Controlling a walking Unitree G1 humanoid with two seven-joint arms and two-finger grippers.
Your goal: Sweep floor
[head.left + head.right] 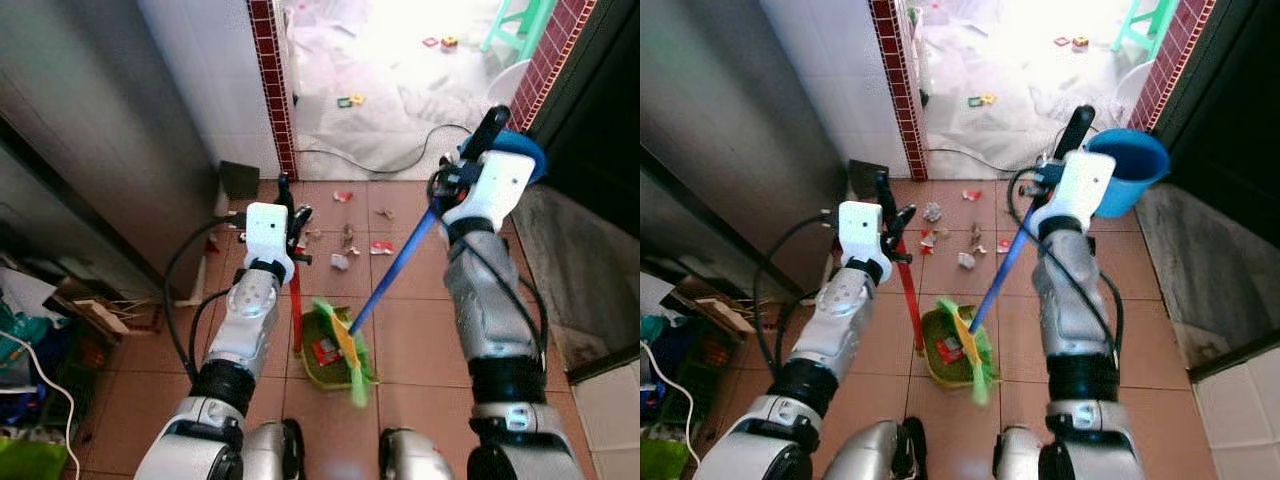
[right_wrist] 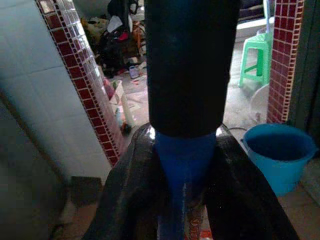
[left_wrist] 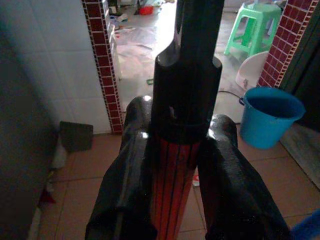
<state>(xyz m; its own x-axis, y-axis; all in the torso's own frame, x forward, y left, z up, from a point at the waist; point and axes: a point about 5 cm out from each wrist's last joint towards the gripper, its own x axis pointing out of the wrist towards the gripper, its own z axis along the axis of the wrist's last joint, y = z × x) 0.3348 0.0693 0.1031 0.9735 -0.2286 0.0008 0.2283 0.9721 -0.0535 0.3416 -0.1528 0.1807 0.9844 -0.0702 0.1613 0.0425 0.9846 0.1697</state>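
At lower centre of the frame, a green dustpan is seen on the tiled floor, with the green broom head resting in it. The dustpan's red handle is pinched by the left hand, and the blue broom shaft is clamped by the right hand. Both poles are judged light, stiff and rather slippery, best held high near the black caps. Scraps of litter are scattered mid-frame, and a blue bucket stands at right.
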